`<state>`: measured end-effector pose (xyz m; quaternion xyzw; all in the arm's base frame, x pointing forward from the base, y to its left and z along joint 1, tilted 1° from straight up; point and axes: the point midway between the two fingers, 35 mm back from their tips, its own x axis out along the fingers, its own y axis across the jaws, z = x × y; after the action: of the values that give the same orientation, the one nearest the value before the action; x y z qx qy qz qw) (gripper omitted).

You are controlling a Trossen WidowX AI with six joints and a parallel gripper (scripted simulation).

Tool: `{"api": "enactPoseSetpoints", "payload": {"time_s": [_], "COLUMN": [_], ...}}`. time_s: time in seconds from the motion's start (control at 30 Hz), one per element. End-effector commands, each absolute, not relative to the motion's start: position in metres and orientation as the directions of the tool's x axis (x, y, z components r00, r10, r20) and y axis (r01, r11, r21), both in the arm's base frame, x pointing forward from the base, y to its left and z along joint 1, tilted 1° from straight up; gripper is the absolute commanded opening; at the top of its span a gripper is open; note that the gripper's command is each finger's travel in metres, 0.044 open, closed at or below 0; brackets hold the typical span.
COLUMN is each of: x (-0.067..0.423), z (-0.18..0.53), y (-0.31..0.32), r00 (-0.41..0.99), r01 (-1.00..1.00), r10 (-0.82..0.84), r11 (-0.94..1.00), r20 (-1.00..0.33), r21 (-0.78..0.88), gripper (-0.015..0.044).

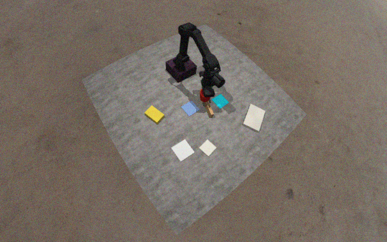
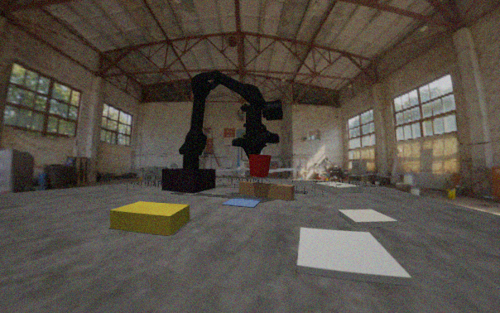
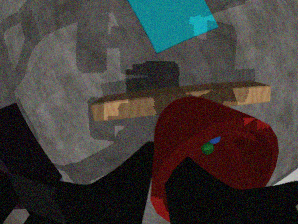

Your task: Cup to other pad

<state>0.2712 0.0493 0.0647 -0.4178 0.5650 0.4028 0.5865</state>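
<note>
My gripper point(image 1: 205, 92) point(image 2: 257, 153) point(image 3: 158, 148) is shut on the rim of a red cup point(image 1: 202, 95) point(image 2: 259, 166) point(image 3: 220, 152) and holds it upright in the air. Small coloured marbles point(image 3: 212, 144) lie inside the cup. The cup hangs over a low wooden bar point(image 1: 210, 111) point(image 2: 266, 190) point(image 3: 127, 107) that lies between two pads. The light blue pad point(image 1: 189, 108) point(image 2: 242, 202) lies to the left of the cup in the top view. The cyan pad point(image 1: 220, 101) point(image 3: 169, 10) lies just to its right, beyond the bar in the wrist view.
A yellow block point(image 1: 154, 114) point(image 2: 150, 216) lies to the left. Three white slabs point(image 1: 182, 150) point(image 1: 207, 147) point(image 1: 254, 117) lie in front and to the right; two show in the exterior view point(image 2: 348, 252) point(image 2: 366, 215). The arm's dark base point(image 1: 181, 68) point(image 2: 188, 180) stands behind.
</note>
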Motion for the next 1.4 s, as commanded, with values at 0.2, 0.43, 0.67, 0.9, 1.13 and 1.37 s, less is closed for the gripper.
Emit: {"api": "enactPoseSetpoints", "payload": {"time_s": [0.2,0.43,0.67,0.9,1.13,1.37], "x": [0.276,0.278,0.281,0.284,0.287,0.290], "z": [0.066,0.066,0.067,0.068,0.069,0.070], "y": [0.069,0.085,0.101,0.119,0.137,0.155], "r00": [0.037,0.038,0.038,0.038,0.038,0.039], "r01": [-0.943,-0.943,-0.943,-0.943,-0.943,-0.943], "r10": [-0.002,-0.001,0.001,0.002,0.004,0.005], "r11": [0.331,0.331,0.331,0.331,0.331,0.331], "r20": [-0.999,-0.999,-0.999,-0.999,-0.999,-0.999], "r21": [-0.036,-0.036,-0.036,-0.035,-0.035,-0.035], "gripper": [0.0000,0.0000,0.0000,0.0000,0.0000,0.0000]}}
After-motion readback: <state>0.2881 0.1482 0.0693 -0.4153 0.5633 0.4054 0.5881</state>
